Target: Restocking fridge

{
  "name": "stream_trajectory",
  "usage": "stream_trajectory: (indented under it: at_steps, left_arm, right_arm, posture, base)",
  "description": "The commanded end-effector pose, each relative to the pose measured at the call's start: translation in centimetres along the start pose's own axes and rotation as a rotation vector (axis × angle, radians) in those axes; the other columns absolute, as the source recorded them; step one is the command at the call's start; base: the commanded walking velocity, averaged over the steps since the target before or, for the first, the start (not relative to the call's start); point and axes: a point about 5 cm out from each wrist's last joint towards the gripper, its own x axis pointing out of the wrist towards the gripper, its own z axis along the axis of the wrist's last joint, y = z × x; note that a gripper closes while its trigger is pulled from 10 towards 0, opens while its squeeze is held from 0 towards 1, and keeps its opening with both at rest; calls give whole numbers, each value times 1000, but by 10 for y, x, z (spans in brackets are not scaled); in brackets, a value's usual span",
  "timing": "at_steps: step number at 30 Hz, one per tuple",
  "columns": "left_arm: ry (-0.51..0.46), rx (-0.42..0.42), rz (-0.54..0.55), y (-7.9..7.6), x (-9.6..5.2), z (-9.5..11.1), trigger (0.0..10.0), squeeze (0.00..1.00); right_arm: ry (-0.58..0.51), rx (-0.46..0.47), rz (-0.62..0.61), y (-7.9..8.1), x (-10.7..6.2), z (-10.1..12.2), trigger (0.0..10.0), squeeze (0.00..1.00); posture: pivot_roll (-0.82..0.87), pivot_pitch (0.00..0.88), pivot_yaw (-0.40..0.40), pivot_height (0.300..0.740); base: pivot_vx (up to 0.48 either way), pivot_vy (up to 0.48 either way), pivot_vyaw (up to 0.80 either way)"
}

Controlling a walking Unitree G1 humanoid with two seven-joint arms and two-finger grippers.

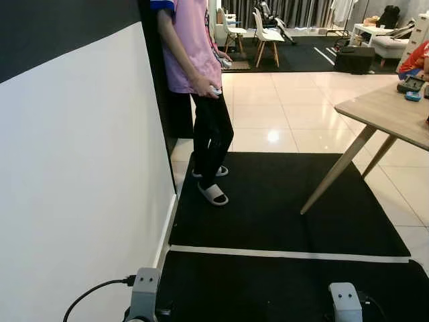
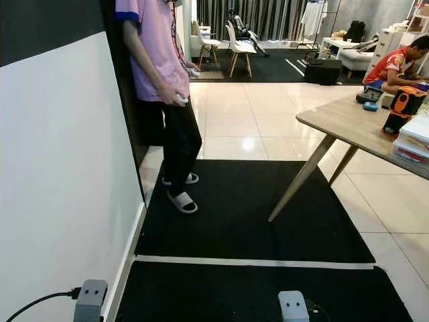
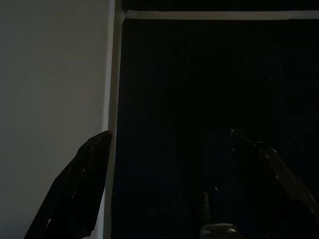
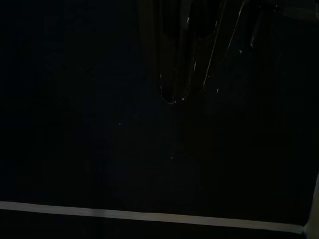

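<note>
Black mat (image 1: 281, 201), flat matte surface, rectangular, with a thin white tape line (image 1: 288, 255) across it; I use the mat as landmark. My left fingers (image 3: 169, 137) hang low over the mat's left edge by the smooth white wall (image 1: 74, 188), spread wide apart, holding nothing. My right fingers (image 4: 179, 94) hang over the mat in deep shade; can't tell how far open, nothing seen in them. A person in a pink shirt (image 1: 194, 47), black trousers and white slides stands on the mat's far-left corner, leaning at the wall's end. Wooden worktop (image 2: 355, 124) with slanted tapered legs stands on the mat's right side, carrying clear plastic boxes (image 2: 412, 144) and an orange tool. Glossy cream tiles (image 1: 281, 107) beyond the mat. Fridge can't be made out.
</note>
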Motion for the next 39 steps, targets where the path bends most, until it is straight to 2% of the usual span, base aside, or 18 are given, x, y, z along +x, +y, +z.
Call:
stream_trajectory:
  at_steps: [1, 7, 39]
  left_arm:
    - [19, 26, -12, -1, -2, -7, 10000, 0]
    - [17, 30, -11, 0, -1, -4, 10000, 0]
    - [24, 20, -11, -1, -1, -7, 10000, 0]
  right_arm:
    - [16, 22, -11, -2, -2, -6, 10000, 0]
    - [13, 40, -10, 2, -2, -7, 10000, 0]
    - [12, 37, -8, 0, -2, -6, 10000, 0]
  posture:
    - [-92, 89, 31, 734]
    - [-92, 89, 39, 734]
    - [-92, 103, 32, 734]
  base:
    - [0, 0, 0]
    - [0, 0, -105]
    - [0, 0, -800]
